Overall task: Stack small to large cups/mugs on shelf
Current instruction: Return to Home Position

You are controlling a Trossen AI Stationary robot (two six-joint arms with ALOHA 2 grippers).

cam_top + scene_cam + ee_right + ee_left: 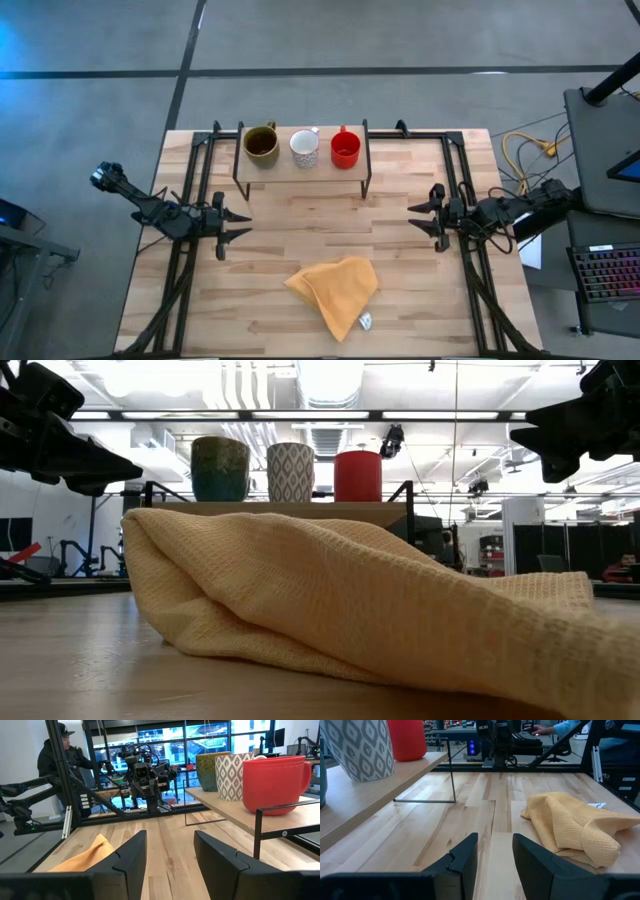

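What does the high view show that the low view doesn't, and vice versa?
Only the high view shows the mugs' insides, dark in the olive-brown mug, and the open left gripper and right gripper facing each other across the table. Only the low view shows the diamond pattern on the white mug. Both show those mugs and the red mug on the shelf, the yellow-orange cloth in front.

Smooth pale planked wood surface [400, 250], light-wood shelf [300, 174] on thin black metal legs [452, 770], coarse waffle-weave yellow cloth [335, 290], glossy red mug [345, 150], matt patterned white mug [304, 148], glazed olive mug [261, 144]
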